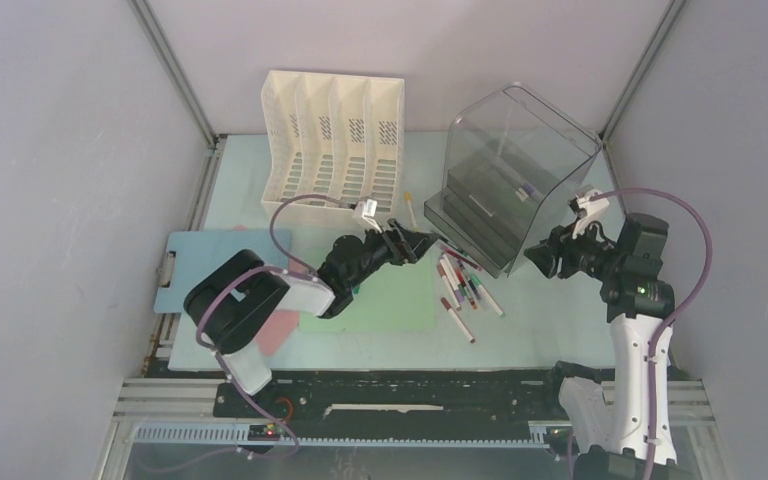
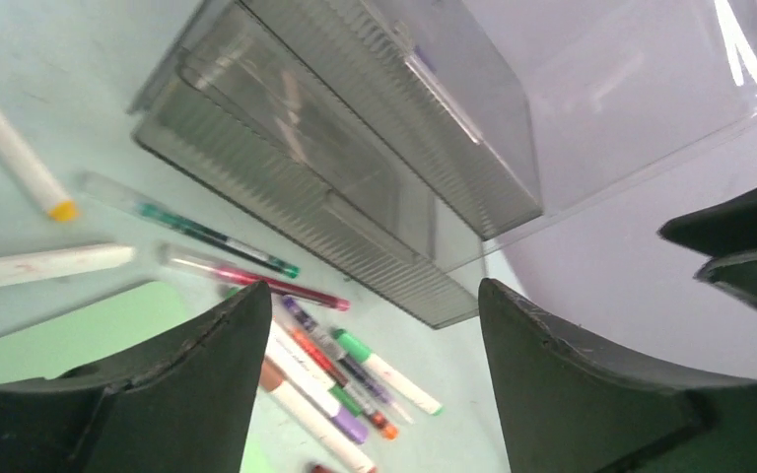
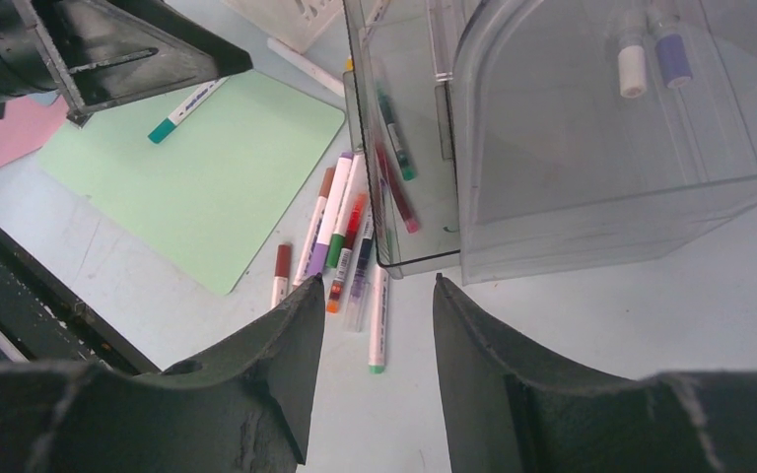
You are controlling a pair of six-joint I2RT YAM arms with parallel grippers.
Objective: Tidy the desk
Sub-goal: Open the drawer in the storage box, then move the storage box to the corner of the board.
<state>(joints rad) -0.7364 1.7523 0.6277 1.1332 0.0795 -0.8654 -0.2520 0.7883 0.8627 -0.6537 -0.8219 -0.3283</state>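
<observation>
The desk (image 1: 545,320) is a pale mint-green tabletop. A cluster of several coloured pens and markers (image 1: 463,285) lies at its middle, next to the front of a clear tiered pen holder (image 1: 515,180). My left gripper (image 1: 425,243) hovers just left of the pens, open and empty; its wrist view (image 2: 370,286) looks past the fingers at the pens (image 2: 330,360) and holder (image 2: 355,168). My right gripper (image 1: 535,258) is open and empty at the holder's right front corner (image 3: 379,279), to the right of the pens (image 3: 340,232).
A white file rack (image 1: 332,145) stands at the back. A green sheet (image 1: 380,300), a blue clipboard (image 1: 205,262) and pink paper (image 1: 278,330) lie left. A teal-capped marker (image 3: 182,110) lies on the sheet. A yellow-tipped marker (image 1: 409,210) lies by the rack. Two markers (image 3: 651,54) sit in the holder.
</observation>
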